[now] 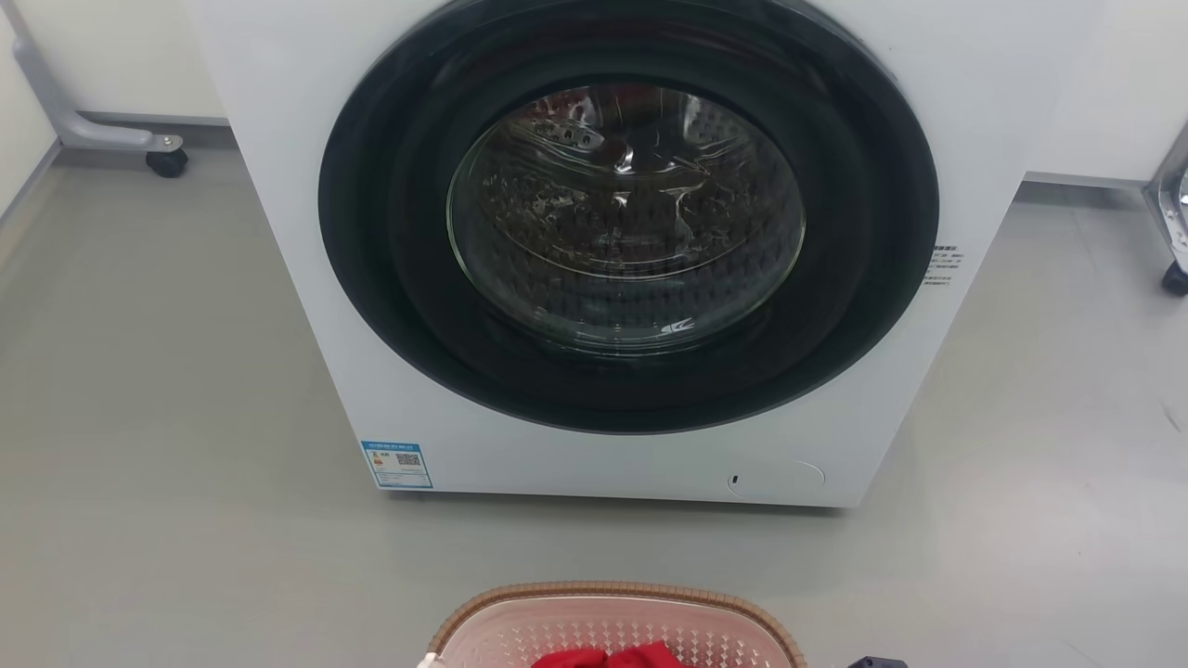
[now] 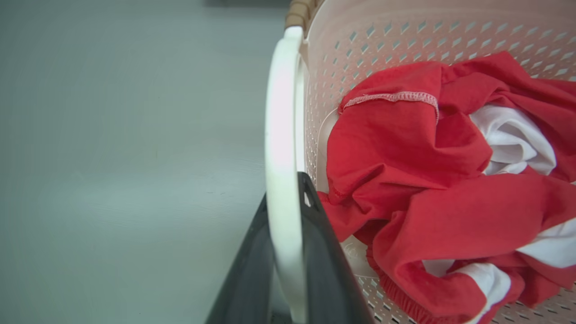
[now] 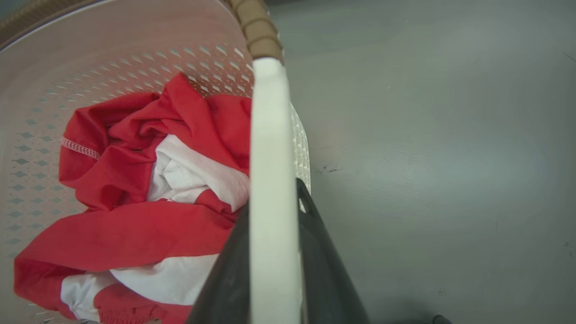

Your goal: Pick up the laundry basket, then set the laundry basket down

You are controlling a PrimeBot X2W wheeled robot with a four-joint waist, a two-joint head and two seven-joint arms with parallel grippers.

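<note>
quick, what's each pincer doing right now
left pincer: closed on the laundry basket, gripping its left white handle
right pincer: closed on the right white handle

You're looking at a laundry basket (image 1: 594, 633) that's pale pink and diamond-perforated, with a brown woven-look rim (image 1: 613, 588) and a white handle (image 2: 279, 135). The clothes (image 2: 405, 157) are showing red with white. Washer (image 1: 297, 306) white, door ring (image 1: 371, 232) black. Floor (image 1: 139, 417) grey.

Pale pink perforated plastic laundry basket (image 1: 594, 633) on grey floor (image 1: 139, 417), in frt of white front-load washer (image 1: 557, 464), w/ crumpled red-white cloth (image 2: 405, 157) inside.
</note>
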